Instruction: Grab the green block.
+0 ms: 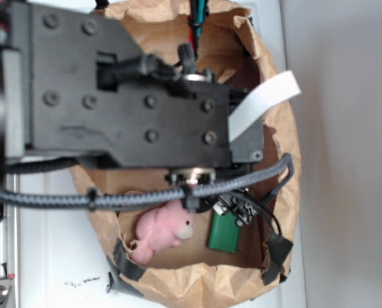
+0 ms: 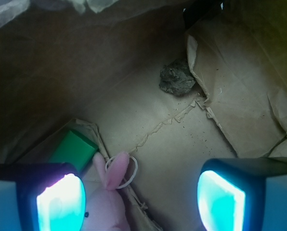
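Observation:
The green block lies on the floor of a brown paper bag, just right of a pink plush bunny. In the wrist view the green block shows at the lower left, above my left finger, with the bunny's ears beside it. My gripper is open, its glowing pads wide apart with only bag floor and part of the bunny between them. In the exterior view the arm's black body hides most of the gripper, which hangs high over the bag floor, off to the side of the block.
A dark crumpled lump sits on the bag floor further ahead. A thin white ring lies by the bunny's ear. A white strip sticks out from the arm. The bag's walls enclose the space on all sides.

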{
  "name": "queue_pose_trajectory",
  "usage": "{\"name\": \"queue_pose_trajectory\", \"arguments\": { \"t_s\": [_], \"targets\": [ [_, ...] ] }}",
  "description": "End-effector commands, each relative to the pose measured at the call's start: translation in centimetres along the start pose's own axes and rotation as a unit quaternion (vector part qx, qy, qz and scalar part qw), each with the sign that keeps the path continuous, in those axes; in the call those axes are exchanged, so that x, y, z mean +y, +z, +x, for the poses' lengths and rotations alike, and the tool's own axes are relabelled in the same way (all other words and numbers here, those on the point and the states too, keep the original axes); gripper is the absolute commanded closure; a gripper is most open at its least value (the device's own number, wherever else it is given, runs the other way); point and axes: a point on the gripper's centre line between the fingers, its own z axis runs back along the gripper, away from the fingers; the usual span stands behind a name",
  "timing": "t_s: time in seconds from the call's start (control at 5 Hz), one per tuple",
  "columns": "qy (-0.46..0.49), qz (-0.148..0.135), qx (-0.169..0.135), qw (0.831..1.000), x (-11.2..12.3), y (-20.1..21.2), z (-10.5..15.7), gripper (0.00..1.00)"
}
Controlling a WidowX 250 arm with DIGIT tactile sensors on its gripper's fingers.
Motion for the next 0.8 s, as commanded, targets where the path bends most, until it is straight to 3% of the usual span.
{"name": "queue_pose_trajectory", "arguments": {
  "t_s": [0.0,0.2,0.4,0.6],
  "targets": [
    [0.085,-0.066,-0.033,0.994,-1.4,-1.0,-0.9,0.0],
    [0.081,-0.082,-0.044,0.992,-2.1,-1.7,-1.9,0.0],
    [0.07,-0.076,-0.063,0.993,-2.7,-2.8,-1.6,0.0],
    [0.035,-0.075,-0.057,0.995,-3.7,-4.4,-1.3,0.0]
  ]
}}
